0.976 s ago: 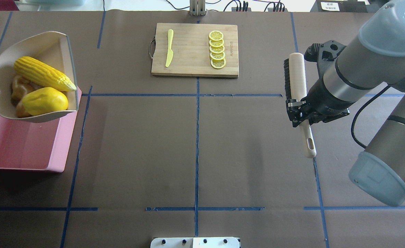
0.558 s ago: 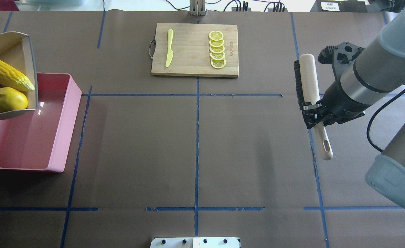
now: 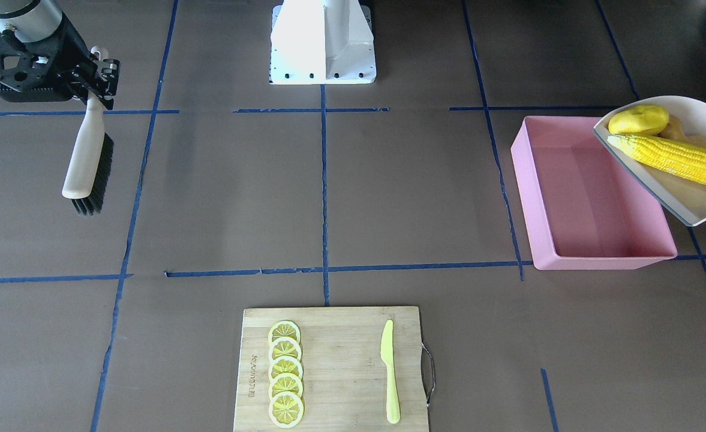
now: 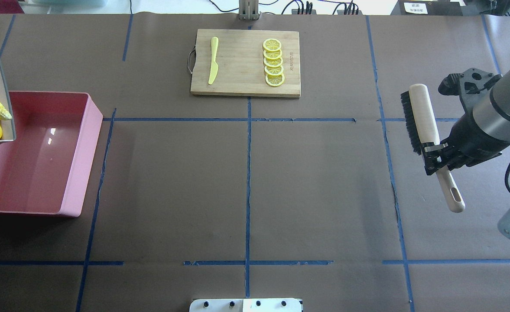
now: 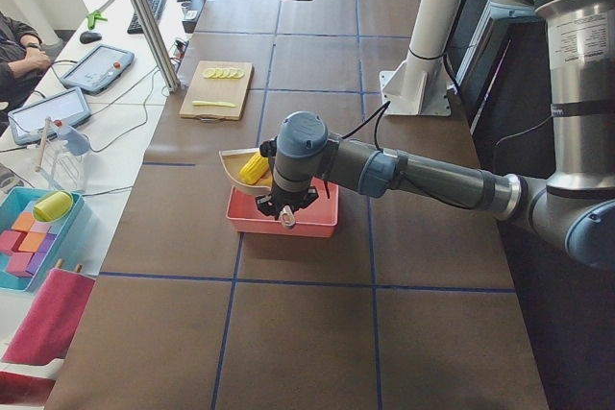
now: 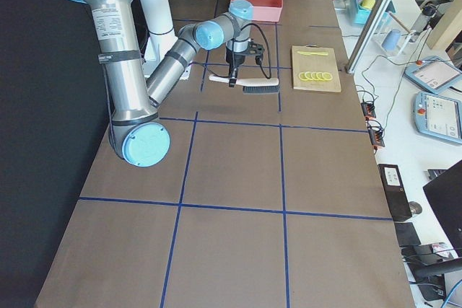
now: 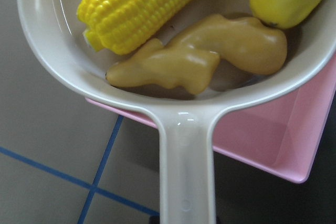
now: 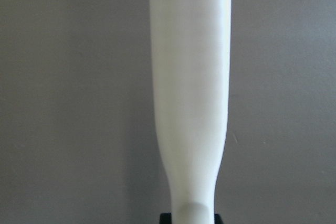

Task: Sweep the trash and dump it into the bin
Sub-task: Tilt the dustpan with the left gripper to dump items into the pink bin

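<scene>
The right claw (image 4: 434, 154) was clamped tight on the neck of a brush (image 4: 419, 112) at three o'clock on the worktop in the overhead view, bristles facing inward, its part of the job seemingly done. The left claw (image 5: 286, 213) showed only from the side, but it was about two-thirds closed, and the dustpan (image 3: 676, 195) hung from that arm by its handle. The dustpan sat over the ten o'clock corner of the pink bin (image 3: 604, 262), which lay at nine o'clock. The corn cob (image 3: 670, 159), yellow lump (image 3: 637, 120) and ginger root (image 7: 210, 51) all rested inside the pan; none lay in the bin. The step in hand looked like the dump. The next move probably called for tipping the pan's lip down over the bin's middle so all three slid out.
</scene>
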You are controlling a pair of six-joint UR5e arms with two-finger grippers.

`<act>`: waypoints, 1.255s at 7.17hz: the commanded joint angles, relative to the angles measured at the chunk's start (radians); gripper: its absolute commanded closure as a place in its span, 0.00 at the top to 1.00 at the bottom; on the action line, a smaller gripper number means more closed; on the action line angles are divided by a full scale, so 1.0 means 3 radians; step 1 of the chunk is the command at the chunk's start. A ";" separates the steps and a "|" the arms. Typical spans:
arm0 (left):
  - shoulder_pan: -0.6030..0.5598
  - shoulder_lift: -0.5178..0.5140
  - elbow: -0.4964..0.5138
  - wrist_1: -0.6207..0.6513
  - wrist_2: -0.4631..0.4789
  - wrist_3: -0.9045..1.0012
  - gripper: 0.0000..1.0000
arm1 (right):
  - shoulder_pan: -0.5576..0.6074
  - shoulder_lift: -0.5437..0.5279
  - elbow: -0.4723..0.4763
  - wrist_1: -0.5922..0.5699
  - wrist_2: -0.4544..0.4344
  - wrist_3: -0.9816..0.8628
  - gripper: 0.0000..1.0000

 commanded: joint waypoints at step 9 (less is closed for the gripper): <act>0.0816 -0.0076 -0.0957 0.1317 0.1937 0.0180 0.00 | 0.0445 -0.0870 -0.0210 0.0062 0.0506 -0.1143 0.00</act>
